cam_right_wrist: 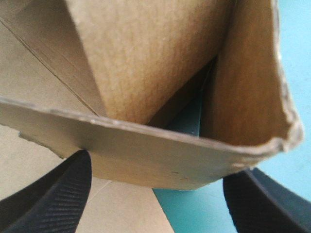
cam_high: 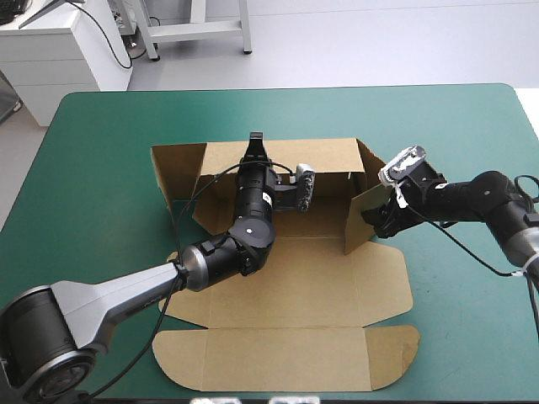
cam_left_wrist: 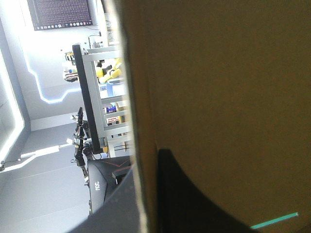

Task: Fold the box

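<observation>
On the teal-green table [cam_high: 101,151], mid-cover, the brown box [cam_high: 286,282] sits half raised, its lid [cam_high: 278,358] flat toward the near edge. The left gripper [cam_high: 254,145] reaches across the floor panel and pinches the rim of the far wall [cam_high: 328,156], holding it upright. To the right, the right gripper [cam_right_wrist: 158,170] stands spread outside the leaning right side wall [cam_high: 358,220]. The step probably goes best if the left holds steady while the right squares that wall along its crease.
</observation>
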### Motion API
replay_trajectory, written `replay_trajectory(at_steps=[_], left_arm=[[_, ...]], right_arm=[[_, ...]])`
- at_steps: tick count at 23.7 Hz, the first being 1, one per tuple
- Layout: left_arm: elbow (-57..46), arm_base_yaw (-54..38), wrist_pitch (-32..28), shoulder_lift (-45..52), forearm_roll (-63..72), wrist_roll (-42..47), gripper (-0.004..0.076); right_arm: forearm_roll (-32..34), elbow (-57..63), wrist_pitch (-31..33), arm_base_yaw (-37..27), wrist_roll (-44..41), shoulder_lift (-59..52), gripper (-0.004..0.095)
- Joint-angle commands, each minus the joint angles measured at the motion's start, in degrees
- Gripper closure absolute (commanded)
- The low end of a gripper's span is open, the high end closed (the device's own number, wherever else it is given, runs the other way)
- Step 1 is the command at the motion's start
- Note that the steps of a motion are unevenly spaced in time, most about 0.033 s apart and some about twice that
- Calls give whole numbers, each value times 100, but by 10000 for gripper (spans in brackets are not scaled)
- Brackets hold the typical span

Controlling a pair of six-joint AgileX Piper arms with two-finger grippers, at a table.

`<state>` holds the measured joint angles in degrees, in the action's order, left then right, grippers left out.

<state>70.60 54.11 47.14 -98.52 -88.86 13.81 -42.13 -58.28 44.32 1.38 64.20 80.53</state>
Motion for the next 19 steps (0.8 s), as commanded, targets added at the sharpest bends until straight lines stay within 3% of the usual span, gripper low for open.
replay_trajectory(at_steps=[1,5,10,11,14,16,19], left_arm=[[168,5,98,233,-173,-30,731],[168,5,110,233,-173,-30,731],[168,5,110,233,-173,-30,731],[168,5,99,233,-173,-30,731],[168,5,99,233,-173,-30,731],[168,5,99,233,-173,-30,731],[168,5,99,233,-173,-30,731]], right_arm=[[-478,-151,113,-10,58,19,209],[-575,16,209,5,-363,57,246],[-1468,729,-633,247,363,-259,341],[-1766,915,-951,410,536,-353,343],[-1802,1022,-1765,820,513,-373,344],[-2120,1022,-2678,1140,523,-373,343],[-2485,1022,-3303,1346,512,-373,344]])
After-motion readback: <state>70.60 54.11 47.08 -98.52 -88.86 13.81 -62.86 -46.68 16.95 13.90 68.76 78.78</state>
